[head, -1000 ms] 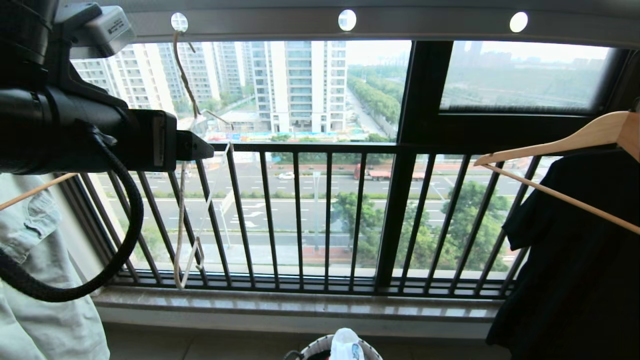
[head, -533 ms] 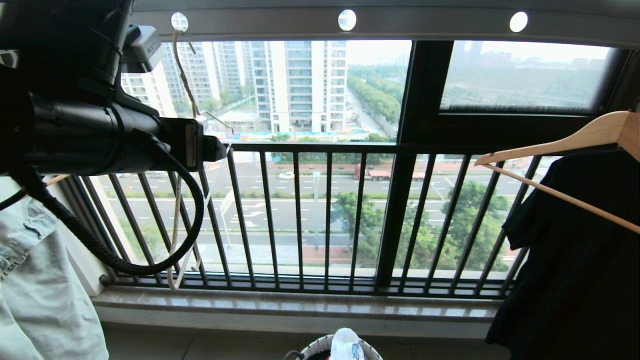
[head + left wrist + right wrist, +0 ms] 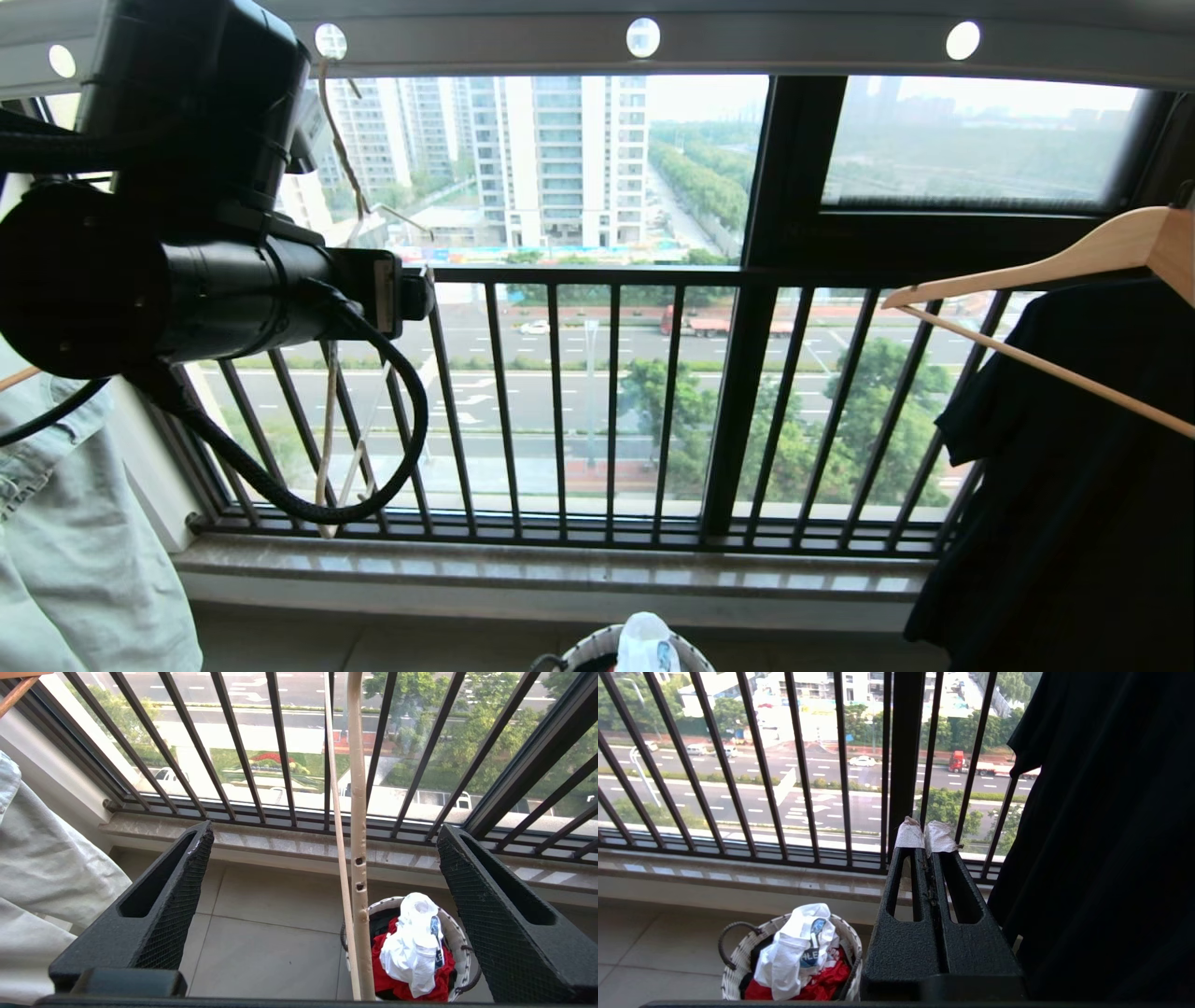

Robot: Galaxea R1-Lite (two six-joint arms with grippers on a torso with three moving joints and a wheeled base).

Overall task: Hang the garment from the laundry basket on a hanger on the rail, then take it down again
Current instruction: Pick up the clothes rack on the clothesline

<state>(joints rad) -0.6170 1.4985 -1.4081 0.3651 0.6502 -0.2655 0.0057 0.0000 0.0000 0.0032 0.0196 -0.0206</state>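
Progress: early stage, nothing hung yet.

Left gripper [image 3: 322, 896]: jaws spread wide, nothing held. The cream wire hanger [image 3: 357, 826] runs between the two fingers, touching neither. It hangs by its long hook from a hole in the grey rail [image 3: 794, 42], above the gripper.

Garment: the white T-shirt [image 3: 413, 942] with dark blue print lies bunched in the woven laundry basket [image 3: 460, 940], on top of a red cloth [image 3: 402, 987], on the floor well below and beyond the left gripper.

Right gripper [image 3: 924, 837]: jaws pressed together, empty, idle, with the basket below it to one side and a black shirt [image 3: 1111, 835] close on the other.

Judgement: the hanger is about to be grasped. Left to do: take the hanger, fetch the T-shirt, dress it on the hanger, hang it on the rail.
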